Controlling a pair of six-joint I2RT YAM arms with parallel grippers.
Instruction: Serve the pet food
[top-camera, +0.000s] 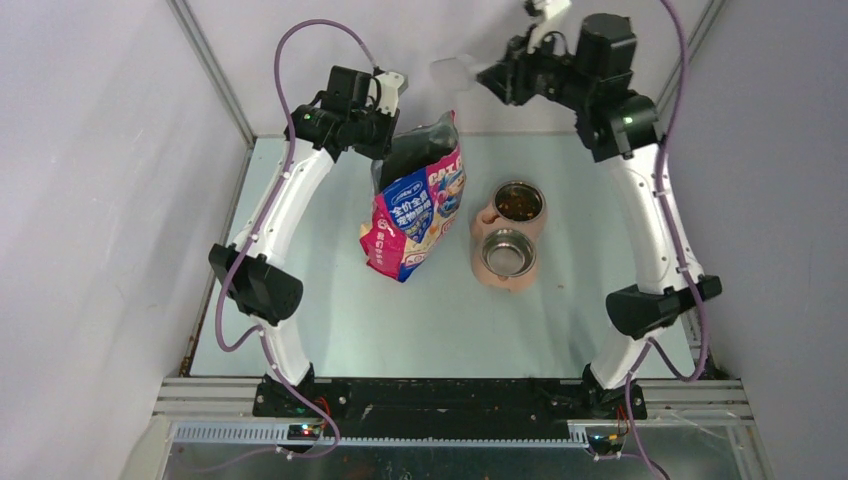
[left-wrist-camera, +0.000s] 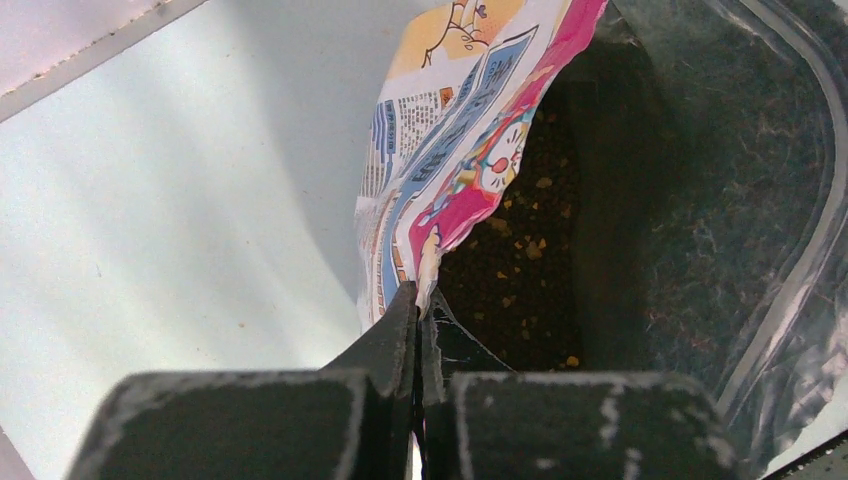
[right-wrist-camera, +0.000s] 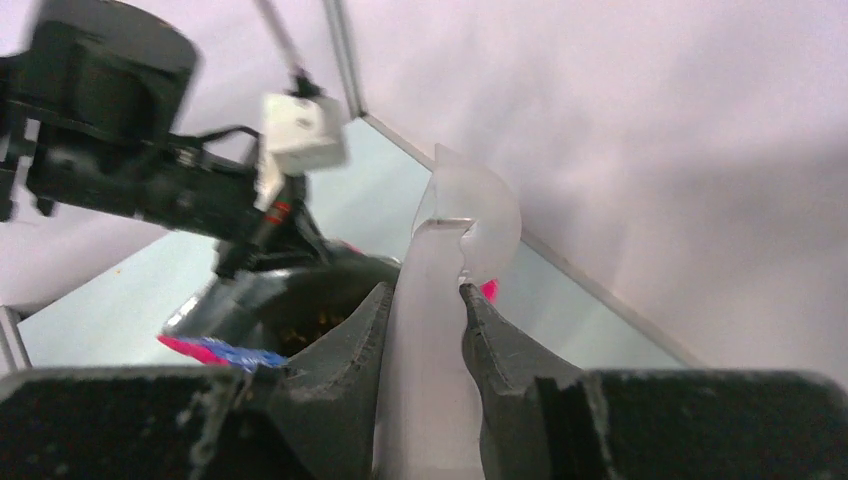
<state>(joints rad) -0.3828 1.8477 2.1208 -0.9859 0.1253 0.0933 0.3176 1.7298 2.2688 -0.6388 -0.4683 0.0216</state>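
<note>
Left claw (left-wrist-camera: 418, 305) pinching bag (left-wrist-camera: 455, 140) rim, kibble (left-wrist-camera: 520, 255) inside, dark from overhead

A pale blue-grey counter (top-camera: 330, 330) sits under soft, even light. Plain white walls (top-camera: 90, 200) close its left, far and right edges, and grey metal posts (top-camera: 212, 70) rise at both far corners. A slotted metal rail (top-camera: 440, 432) runs along its near edge.

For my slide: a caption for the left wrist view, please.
Left hand pinches the rim of the open bag; pet food inside.
</note>
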